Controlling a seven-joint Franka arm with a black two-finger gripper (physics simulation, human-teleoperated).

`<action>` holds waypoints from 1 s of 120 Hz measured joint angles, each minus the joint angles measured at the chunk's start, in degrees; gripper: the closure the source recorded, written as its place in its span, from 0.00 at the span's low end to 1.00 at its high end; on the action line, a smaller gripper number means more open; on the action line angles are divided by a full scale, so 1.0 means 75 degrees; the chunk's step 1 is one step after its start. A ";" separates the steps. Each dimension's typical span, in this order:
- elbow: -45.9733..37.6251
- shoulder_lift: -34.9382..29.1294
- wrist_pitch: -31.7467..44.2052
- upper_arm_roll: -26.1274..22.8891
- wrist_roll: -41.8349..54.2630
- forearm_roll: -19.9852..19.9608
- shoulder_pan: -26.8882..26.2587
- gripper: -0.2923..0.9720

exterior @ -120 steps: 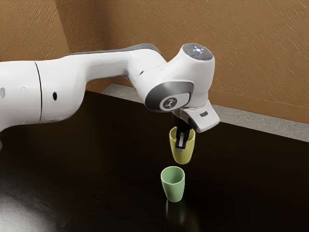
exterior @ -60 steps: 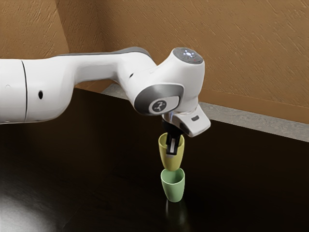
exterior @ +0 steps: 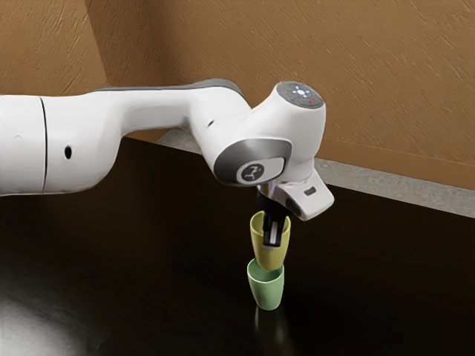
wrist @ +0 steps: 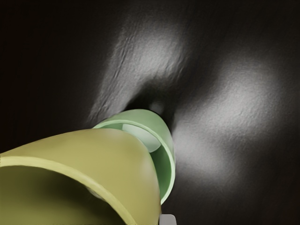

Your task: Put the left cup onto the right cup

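A yellow-green cup (exterior: 267,243) hangs tilted from my gripper (exterior: 275,226), which is shut on its rim wall, one finger inside and one outside. Its base sits in the mouth of the green cup (exterior: 266,285), which stands upright on the dark table (exterior: 133,297). In the wrist view the yellow cup (wrist: 93,173) looms large under my hand, and the green cup (wrist: 157,140) shows just beyond it, its rim partly covered by the yellow cup's base.
The table's grey far edge (exterior: 401,187) runs along the brown wall (exterior: 386,81) behind the cups. My white arm (exterior: 111,141) reaches in from the exterior view's left.
My gripper carried the yellow cup toward the exterior view's left and down, from beside and above the green cup until its base entered the green cup's mouth. It now leans slightly.
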 joint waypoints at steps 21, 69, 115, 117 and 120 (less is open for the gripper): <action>-0.0035 0.0055 0.0039 0.0001 -0.0064 -0.0036 0.0066 0.85; -0.0041 0.0228 0.0074 -0.0001 -0.0151 -0.0070 0.0078 0.85; -0.0041 0.0416 0.0131 0.0003 -0.0185 -0.0175 0.0102 0.85; -0.0041 0.0426 0.0132 0.0002 -0.0186 -0.0184 0.0101 0.85; -0.0042 0.0442 0.0136 0.0006 -0.0186 -0.0197 0.0100 0.85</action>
